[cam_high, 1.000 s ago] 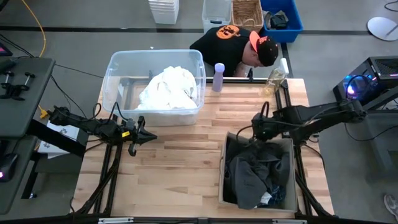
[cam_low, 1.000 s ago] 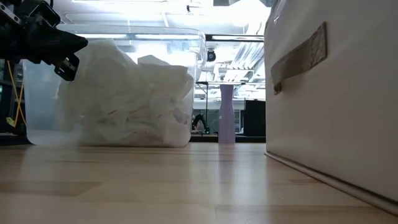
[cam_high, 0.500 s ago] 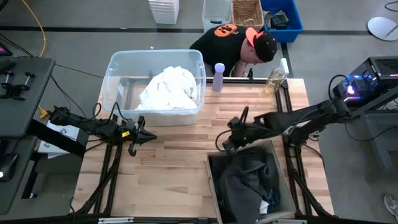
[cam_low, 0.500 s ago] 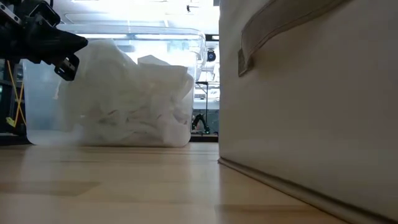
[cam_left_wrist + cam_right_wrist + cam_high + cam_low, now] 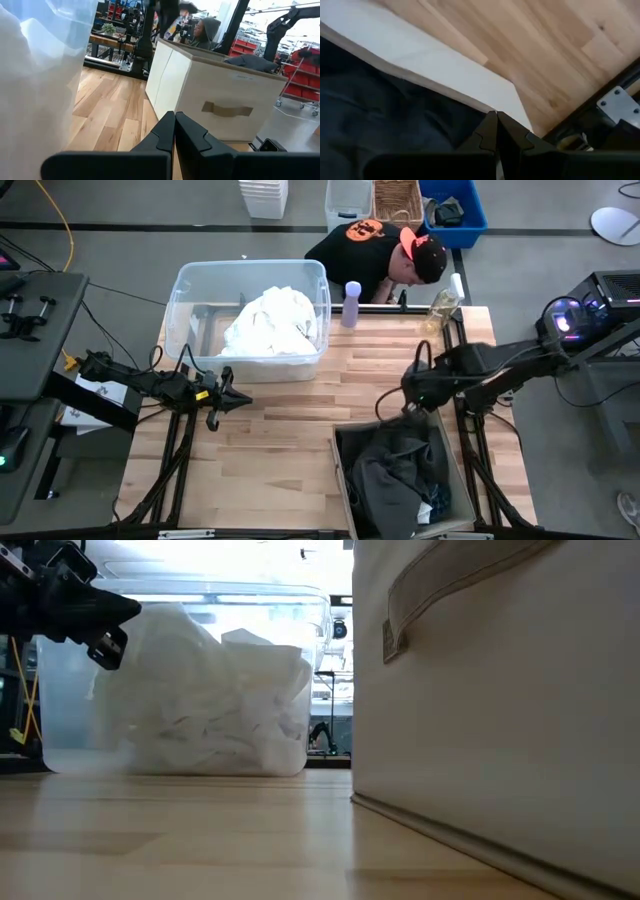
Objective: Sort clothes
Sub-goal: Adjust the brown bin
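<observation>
White clothes (image 5: 270,320) lie in the tub (image 5: 185,290), dark clothes (image 5: 395,475) in the bin (image 5: 340,480); none remain on the table (image 5: 290,430), so sorting appears complete. Left gripper (image 5: 240,401) waits, fingers pressed together. Right gripper (image 5: 422,400) at the bin's far rim, fingers together.

Left arm stretches in level, its left gripper (image 5: 232,397) hanging clear of the beige fabric bin (image 5: 345,480), fingers pressed together. Right arm angles across; the right gripper (image 5: 405,402) sits just above the bin's far rim, fingers closed.
</observation>
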Robot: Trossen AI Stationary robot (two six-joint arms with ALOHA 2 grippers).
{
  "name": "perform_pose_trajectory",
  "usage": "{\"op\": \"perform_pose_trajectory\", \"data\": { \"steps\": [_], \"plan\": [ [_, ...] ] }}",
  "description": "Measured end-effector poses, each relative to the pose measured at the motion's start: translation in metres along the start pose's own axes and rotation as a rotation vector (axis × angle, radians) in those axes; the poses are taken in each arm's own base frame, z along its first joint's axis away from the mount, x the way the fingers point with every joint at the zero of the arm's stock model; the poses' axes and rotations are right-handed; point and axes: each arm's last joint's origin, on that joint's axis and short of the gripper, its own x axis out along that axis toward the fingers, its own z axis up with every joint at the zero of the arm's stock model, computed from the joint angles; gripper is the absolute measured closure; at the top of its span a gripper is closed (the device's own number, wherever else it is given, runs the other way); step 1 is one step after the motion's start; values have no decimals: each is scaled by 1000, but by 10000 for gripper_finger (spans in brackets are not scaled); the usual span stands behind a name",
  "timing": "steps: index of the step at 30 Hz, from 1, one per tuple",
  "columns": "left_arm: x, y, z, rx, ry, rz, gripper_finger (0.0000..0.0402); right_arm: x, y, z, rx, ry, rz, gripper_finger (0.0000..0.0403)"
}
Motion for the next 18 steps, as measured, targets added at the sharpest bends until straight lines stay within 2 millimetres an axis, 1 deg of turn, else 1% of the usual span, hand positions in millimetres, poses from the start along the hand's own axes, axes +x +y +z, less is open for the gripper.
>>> {"op": "perform_pose_trajectory", "data": {
  "steps": [3,7,10,12,15,18],
  "plan": [
    [0,0,0,0,1,0,401,13,0,-6,-22,-3,-28,403],
    [0,0,0,1,0,1,401,17,-5,-7,-90,-19,-74,403],
    [0,0,0,1,2,1,401,17,-8,-4,-140,-95,-128,403],
    [0,0,0,0,2,1,401,18,-9,0,-205,-127,-159,403],
    [0,0,0,1,3,2,401,19,-13,7,-284,-110,-177,403],
    [0,0,0,1,3,2,401,26,-17,13,-301,-10,-141,403]
  ]
}}
